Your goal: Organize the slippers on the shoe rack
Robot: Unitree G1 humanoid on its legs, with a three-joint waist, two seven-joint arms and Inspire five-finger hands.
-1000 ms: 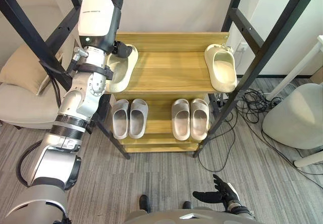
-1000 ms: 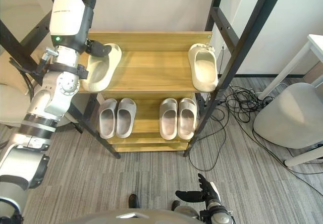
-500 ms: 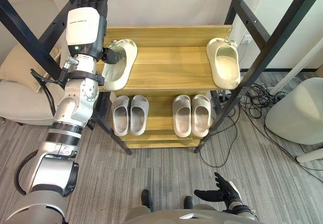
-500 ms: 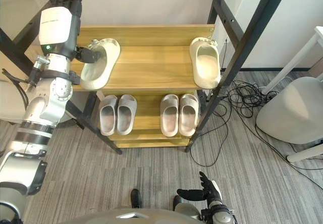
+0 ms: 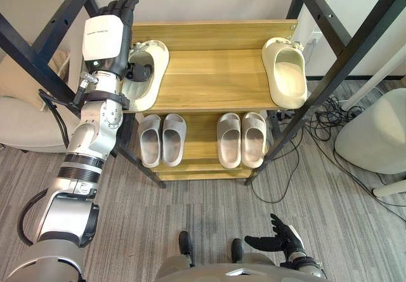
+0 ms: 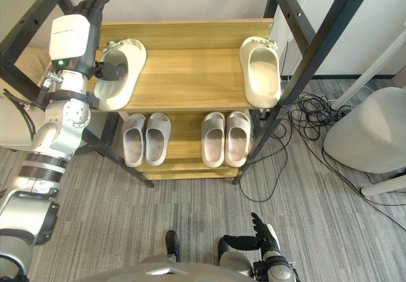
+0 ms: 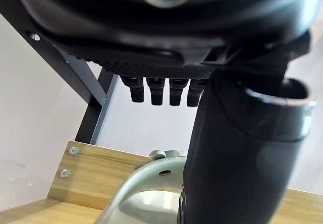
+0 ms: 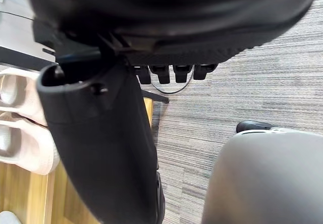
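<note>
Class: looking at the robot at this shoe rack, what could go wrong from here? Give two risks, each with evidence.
1. The cream foam slipper lies at the top wooden shelf's left edge; a nudge from the left hand might tip it off.
2. That hand is close to the black metal frame bar and may strike it.

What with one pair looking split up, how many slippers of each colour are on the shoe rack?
Cream moulded slide slippers, wooden top shelf: 2
Light grey moulded slide slippers, wooden lower shelf: 2
Beige moulded slide slippers, lower shelf: 2
Total: 6
</note>
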